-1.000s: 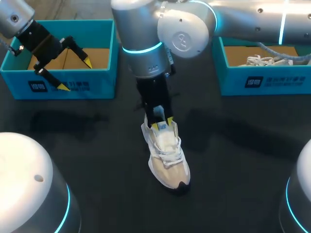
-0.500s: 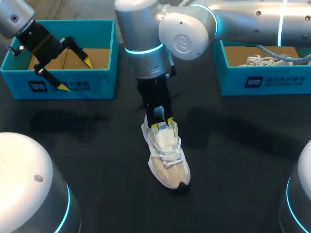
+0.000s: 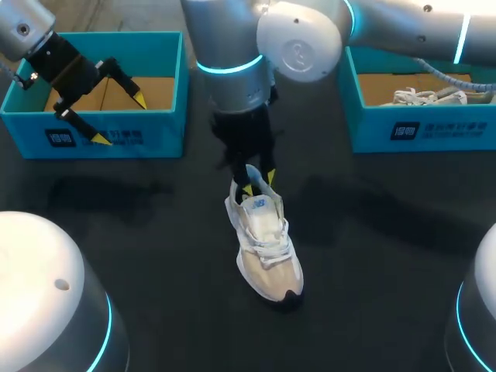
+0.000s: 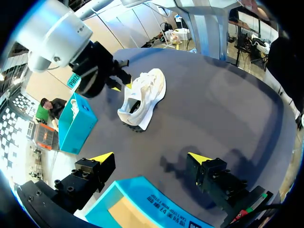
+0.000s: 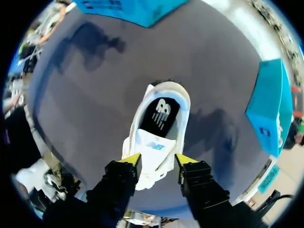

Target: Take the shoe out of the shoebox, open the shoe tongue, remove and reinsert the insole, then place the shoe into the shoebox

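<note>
A white sneaker [image 3: 267,248] lies on the dark table's middle, toe toward the near edge. My right gripper [image 3: 258,182] hangs just above its heel end, open, with nothing between the fingers. In the right wrist view the gripper [image 5: 158,160] looks down on the sneaker [image 5: 156,137]; the white tongue [image 5: 152,145] lies forward and the dark insole [image 5: 161,114] shows inside the shoe. My left gripper [image 3: 120,118] is open above the front of the left teal shoebox [image 3: 93,136]. The left wrist view shows that gripper [image 4: 151,157] wide open over the box [image 4: 137,199], with the sneaker [image 4: 142,97] ahead.
A second teal shoebox [image 3: 418,128] at the back right holds another white shoe [image 3: 422,96]. Two white robot bases [image 3: 46,294] [image 3: 480,310] fill the near corners. The left shoebox's cardboard floor holds no shoe.
My right gripper has risen off the sneaker's tongue and drawn slightly toward the heel, its fingers a little wider apart. The left arm has not moved.
</note>
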`<state>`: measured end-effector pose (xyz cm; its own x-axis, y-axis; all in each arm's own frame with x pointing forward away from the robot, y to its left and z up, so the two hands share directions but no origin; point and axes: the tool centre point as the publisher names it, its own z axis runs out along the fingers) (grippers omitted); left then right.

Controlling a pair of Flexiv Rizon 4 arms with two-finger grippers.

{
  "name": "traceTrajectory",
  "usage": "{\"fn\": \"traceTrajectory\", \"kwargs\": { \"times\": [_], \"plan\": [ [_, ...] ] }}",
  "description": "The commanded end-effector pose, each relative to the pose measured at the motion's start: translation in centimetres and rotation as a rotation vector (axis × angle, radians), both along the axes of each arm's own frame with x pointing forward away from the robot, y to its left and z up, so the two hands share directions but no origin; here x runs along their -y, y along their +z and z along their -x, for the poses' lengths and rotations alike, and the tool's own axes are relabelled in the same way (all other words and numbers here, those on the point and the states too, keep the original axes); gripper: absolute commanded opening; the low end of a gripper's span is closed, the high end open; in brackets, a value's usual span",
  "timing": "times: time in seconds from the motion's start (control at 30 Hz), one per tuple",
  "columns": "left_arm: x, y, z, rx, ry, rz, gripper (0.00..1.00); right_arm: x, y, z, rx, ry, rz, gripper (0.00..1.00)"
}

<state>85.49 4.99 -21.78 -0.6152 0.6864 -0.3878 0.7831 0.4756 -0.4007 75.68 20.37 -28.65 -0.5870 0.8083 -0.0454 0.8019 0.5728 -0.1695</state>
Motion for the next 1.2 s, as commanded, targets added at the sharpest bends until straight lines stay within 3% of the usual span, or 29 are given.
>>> {"fn": "traceTrajectory", "kwargs": {
  "times": [0.03,0.07,0.13,0.17,0.2,0.97,1.2],
  "plan": [
    [0.0,0.0,-0.1,-0.001,-0.002,-0.003,1.0,0.1,1.0,-0.5,0.013,0.043,-0.014,0.5],
    [0.0,0.0,-0.1,-0.001,-0.002,-0.003,1.0,0.0,1.2,-0.6,0.021,0.059,-0.025,0.6],
    [0.0,0.0,-0.1,-0.001,-0.002,-0.003,1.0,-0.1,1.6,-1.0,0.027,0.096,-0.054,0.71],
    [0.0,0.0,-0.1,-0.001,-0.002,-0.003,1.0,-0.2,1.8,-1.2,0.028,0.101,-0.053,0.89],
    [0.0,0.0,-0.1,-0.001,-0.002,-0.003,1.0,-0.3,1.9,-1.3,0.037,0.109,-0.056,1.0],
    [0.0,0.0,-0.1,-0.001,-0.002,-0.003,1.0,-0.4,2.0,-1.4,0.043,0.115,-0.072,1.0],
    [0.0,0.0,-0.1,-0.001,-0.002,-0.003,1.0,-0.7,1.7,-1.7,0.051,0.294,-0.072,1.0]
  ]
}}
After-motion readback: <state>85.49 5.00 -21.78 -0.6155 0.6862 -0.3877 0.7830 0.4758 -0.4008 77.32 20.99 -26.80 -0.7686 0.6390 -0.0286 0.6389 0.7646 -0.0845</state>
